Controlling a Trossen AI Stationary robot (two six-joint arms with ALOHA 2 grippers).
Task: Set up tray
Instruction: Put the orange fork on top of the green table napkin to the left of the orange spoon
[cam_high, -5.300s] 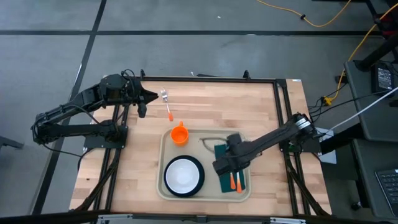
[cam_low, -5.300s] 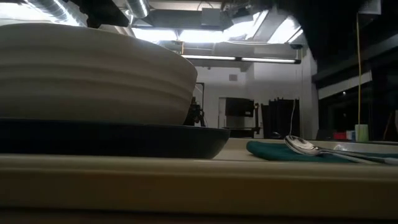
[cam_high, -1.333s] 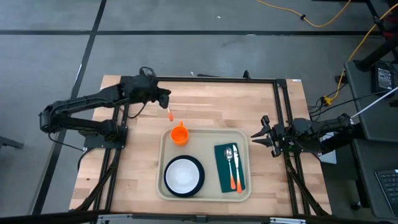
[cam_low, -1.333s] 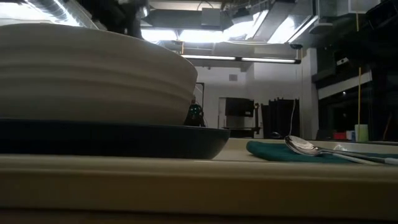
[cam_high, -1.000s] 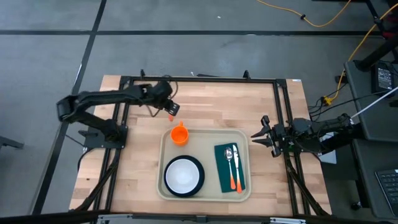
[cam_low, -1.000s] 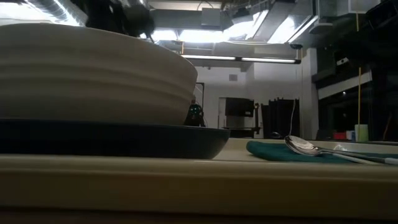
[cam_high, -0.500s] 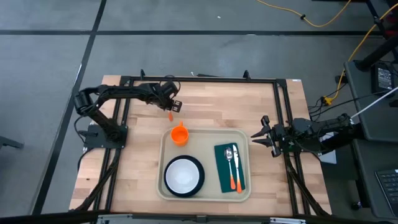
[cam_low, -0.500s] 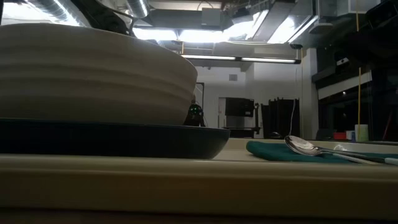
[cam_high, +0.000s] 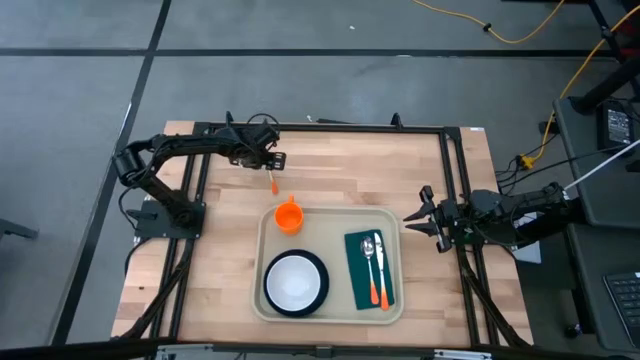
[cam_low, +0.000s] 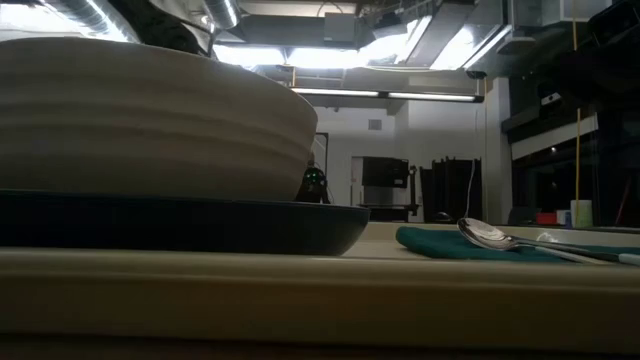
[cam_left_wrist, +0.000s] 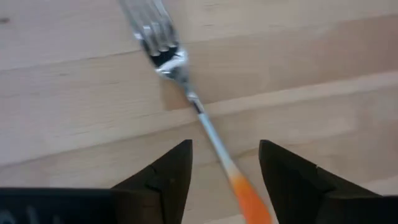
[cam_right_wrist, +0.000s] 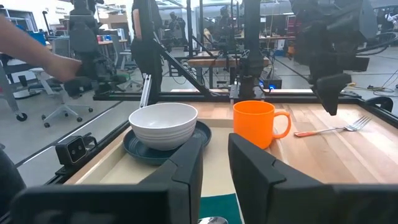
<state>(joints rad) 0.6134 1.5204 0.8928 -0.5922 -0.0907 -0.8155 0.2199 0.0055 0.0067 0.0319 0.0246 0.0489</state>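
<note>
A fork (cam_left_wrist: 186, 93) with an orange handle (cam_high: 272, 183) lies flat on the wooden table beyond the tray's far left corner. My left gripper (cam_left_wrist: 224, 155) hangs over it, pointing steeply down and open. Its fingers stand on either side of the fork's shaft without touching it. The beige tray (cam_high: 330, 211) holds an orange cup (cam_high: 289, 215), a white bowl (cam_high: 295, 282) on a dark blue plate (cam_low: 200, 225), and a green cloth (cam_high: 368, 270). A spoon (cam_high: 368, 248) lies on the cloth. My right gripper (cam_high: 411, 223) waits level at the table's right side, open, with nothing between its fingers.
A second orange-handled utensil (cam_high: 377, 291) lies on the cloth beside the spoon. A black frame (cam_high: 330, 127) runs along the table's far edge and sides. Bare wood lies between the fork and the right arm. A person's arm (cam_right_wrist: 37, 50) shows beyond the table.
My left arm has swung round and my left gripper has come down over the fork's tine end, shifting a little toward the table's middle and turning about its own axis. The fork has stayed where it lay. My right arm has moved from over the tray to the table's right side.
</note>
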